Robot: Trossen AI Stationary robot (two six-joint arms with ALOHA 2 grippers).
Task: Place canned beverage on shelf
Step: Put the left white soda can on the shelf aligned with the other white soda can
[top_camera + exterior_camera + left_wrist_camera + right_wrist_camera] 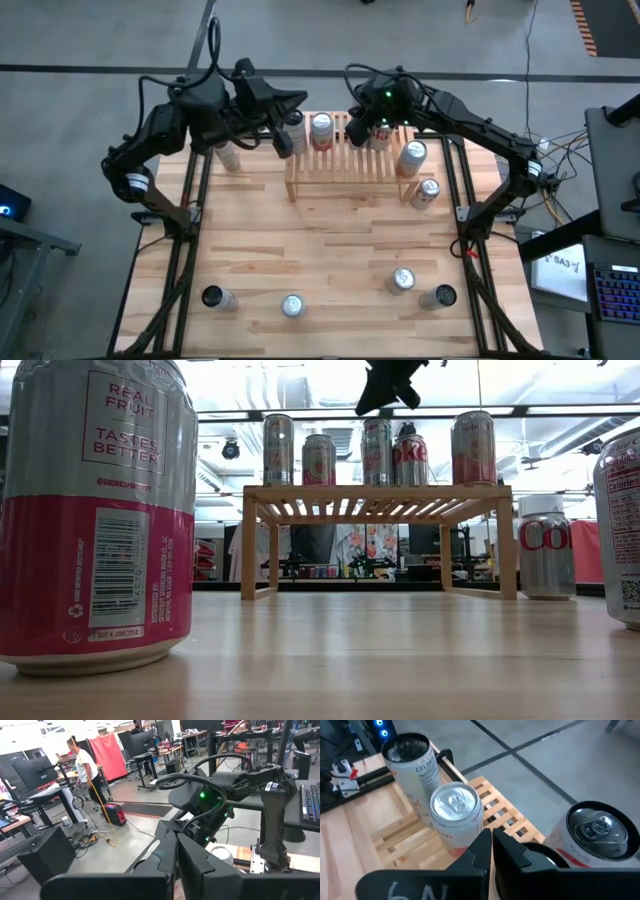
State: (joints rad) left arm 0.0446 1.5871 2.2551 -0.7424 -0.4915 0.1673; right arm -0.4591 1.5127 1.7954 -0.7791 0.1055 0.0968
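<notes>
Right gripper [368, 128] shut above shelf [345, 168] back edge

Both arms are built of black, rounded, matte housings joined by chunky joint blocks. The left arm [165, 125] carries a white band label near its lower joint, and loose black cables loop out above its upper links. The right arm [480, 125] has a matching white label on its lower link and a small green indicator light glowing on the wrist housing, which also shows in the left wrist view. Black cables arc over that wrist in thick loops. The left gripper [176, 851] and the right gripper [491, 844] each end in two angular, dark, flat-faced fingers; white handwritten marks sit on the right gripper's body
</notes>
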